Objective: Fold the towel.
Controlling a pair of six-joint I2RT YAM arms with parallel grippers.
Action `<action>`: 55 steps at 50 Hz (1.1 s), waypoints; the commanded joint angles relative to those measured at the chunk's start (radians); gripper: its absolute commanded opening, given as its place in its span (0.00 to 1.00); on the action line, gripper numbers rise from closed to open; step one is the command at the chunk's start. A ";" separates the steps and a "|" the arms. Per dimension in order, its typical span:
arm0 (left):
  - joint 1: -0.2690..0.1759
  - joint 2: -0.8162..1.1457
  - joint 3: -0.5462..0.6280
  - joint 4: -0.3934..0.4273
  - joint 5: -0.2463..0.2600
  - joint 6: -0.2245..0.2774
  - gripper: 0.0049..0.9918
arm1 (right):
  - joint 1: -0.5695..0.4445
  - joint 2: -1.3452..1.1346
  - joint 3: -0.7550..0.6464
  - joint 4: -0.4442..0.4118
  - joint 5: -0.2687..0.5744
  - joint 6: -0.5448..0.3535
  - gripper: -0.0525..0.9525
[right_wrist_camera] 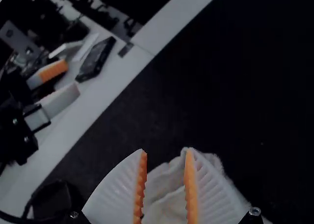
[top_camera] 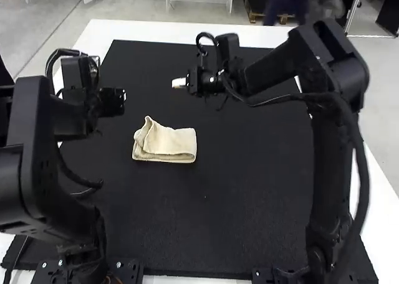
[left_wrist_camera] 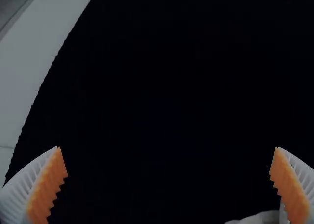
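Near the towel (top_camera: 168,142), seemingly mid-fold (its raised corner (top_camera: 147,124) needed smoothing), the left gripper (left_wrist_camera: 168,148) gaped and the right gripper (right_wrist_camera: 166,150) stood narrowly open.

The towel (top_camera: 167,144) is cream cloth, soft and matt, with a slightly rough, napped look. Beneath it, the black mat (top_camera: 249,184) is matt and faintly grainy; whether it is fabric or rubber, I cannot tell. The white surface (top_camera: 156,32) looks smooth. Both arms have black, plastic-looking housings with a dull sheen, and the cable (top_camera: 356,153) has a smooth black jacket. On the left end effector (top_camera: 113,102) and right end effector (top_camera: 179,83), white ribbed fingers (right_wrist_camera: 117,192) look like matt plastic, the toothed orange pads (left_wrist_camera: 46,192) rubbery. One screw head (right_wrist_camera: 254,211) shines like metal.
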 commanded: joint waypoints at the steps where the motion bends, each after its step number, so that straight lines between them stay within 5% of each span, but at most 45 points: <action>1: -0.035 -0.021 0.058 -0.008 -0.012 -0.020 0.98 | -0.052 -0.112 -0.008 0.010 -0.005 0.003 0.28; 9: -0.090 -0.032 0.132 -0.042 -0.045 -0.020 0.98 | -0.121 -0.244 -0.044 0.010 -0.007 0.015 0.30; 20: -0.220 -0.075 0.224 -0.062 -0.094 -0.020 0.98 | -0.234 -0.431 -0.079 0.039 -0.017 0.087 0.34; 33: -0.253 -0.118 0.270 -0.071 -0.098 -0.039 0.98 | -0.299 -0.572 -0.148 0.085 -0.023 0.158 0.35; 55: -0.322 -0.196 0.296 -0.045 -0.183 -0.035 0.98 | -0.389 -0.782 -0.208 0.101 -0.019 0.198 0.38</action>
